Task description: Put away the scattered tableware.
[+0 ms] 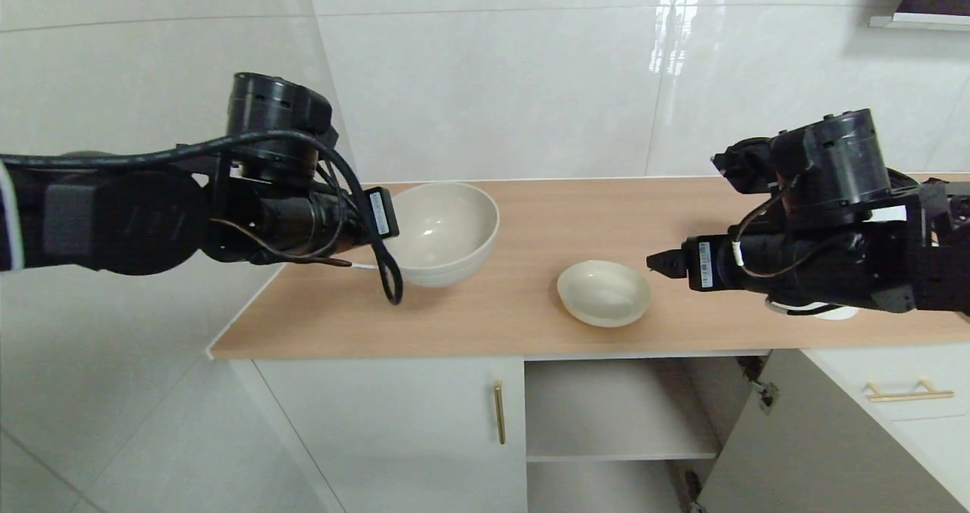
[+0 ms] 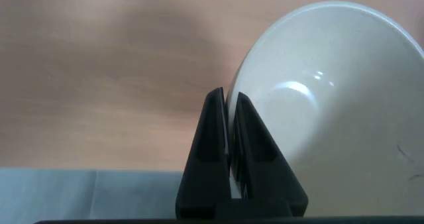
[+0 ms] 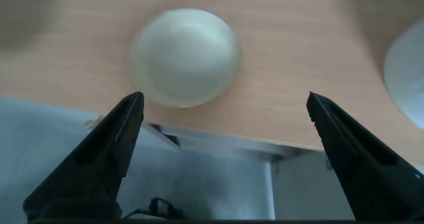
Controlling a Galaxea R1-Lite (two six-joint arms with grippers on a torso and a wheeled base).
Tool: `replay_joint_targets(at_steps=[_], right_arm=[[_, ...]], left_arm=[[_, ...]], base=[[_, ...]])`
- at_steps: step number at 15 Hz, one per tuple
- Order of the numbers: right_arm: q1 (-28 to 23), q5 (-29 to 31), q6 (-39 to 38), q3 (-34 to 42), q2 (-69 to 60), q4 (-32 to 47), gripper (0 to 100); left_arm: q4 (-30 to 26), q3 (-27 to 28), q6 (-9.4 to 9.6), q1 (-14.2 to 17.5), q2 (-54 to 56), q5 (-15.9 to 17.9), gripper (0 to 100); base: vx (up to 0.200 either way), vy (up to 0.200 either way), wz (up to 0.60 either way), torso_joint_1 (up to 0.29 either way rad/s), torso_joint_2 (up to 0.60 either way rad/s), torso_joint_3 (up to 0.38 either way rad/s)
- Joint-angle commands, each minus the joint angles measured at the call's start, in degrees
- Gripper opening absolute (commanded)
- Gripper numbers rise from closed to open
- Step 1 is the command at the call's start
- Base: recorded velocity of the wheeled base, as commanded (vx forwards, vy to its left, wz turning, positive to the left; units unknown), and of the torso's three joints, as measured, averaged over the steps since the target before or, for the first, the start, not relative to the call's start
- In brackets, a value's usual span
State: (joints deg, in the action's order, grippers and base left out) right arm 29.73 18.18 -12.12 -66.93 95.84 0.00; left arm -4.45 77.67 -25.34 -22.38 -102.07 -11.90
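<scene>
Head view, left gripper (image 2: 229, 95) pinching rim of one large bowl (image 1: 443, 229), right gripper (image 3: 224, 97) spread near one small bowl (image 1: 605, 292)

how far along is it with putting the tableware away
Done: nothing looks put away yet; neither bowl is on the open cabinet's shelf. In hand: the left gripper is shut on the rim of the large bowl. Left: the small bowl sits on the counter, untouched, with the right gripper open above it.
</scene>
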Motion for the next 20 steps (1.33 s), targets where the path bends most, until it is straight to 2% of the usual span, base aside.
replay_joint_targets(at_steps=[1, 4, 7, 18, 19, 20], right_arm=[[-2.8, 0.6, -1.2, -4.2, 9.1, 0.0, 100], [-4.4, 0.4, -3.9, -7.6, 15.0, -0.1, 100], [-6.3, 0.3, -4.4, -9.8, 18.5, -0.2, 100], [-6.4, 0.2, -4.4, -10.0, 23.5, -4.3, 100], [-6.4, 0.2, -4.4, -10.0, 23.6, -4.3, 0], [-6.4, 0.1, -4.5, -10.2, 23.8, -4.4, 0]], left_arm=[[0.0, -1.8, 0.12, -1.1, 7.3, 0.1, 0], [0.0, -2.9, 0.21, -2.8, 9.6, 0.0, 0], [0.0, -3.0, 0.21, -2.8, 10.1, 0.0, 0], [0.0, -3.4, 0.3, -3.7, 10.5, 0.0, 0], [0.0, -3.5, 0.3, -3.8, 10.7, 0.0, 0], [0.1, -3.5, 0.3, -3.8, 10.8, 0.0, 0]], base=[[0.0, 0.0, 0.0, 0.0, 0.0, 0.0], [0.0, 0.0, 0.0, 0.0, 0.0, 0.0], [0.0, 0.0, 0.0, 0.0, 0.0, 0.0], [0.0, 0.0, 0.0, 0.0, 0.0, 0.0], [0.0, 0.0, 0.0, 0.0, 0.0, 0.0], [0.0, 0.0, 0.0, 0.0, 0.0, 0.0]])
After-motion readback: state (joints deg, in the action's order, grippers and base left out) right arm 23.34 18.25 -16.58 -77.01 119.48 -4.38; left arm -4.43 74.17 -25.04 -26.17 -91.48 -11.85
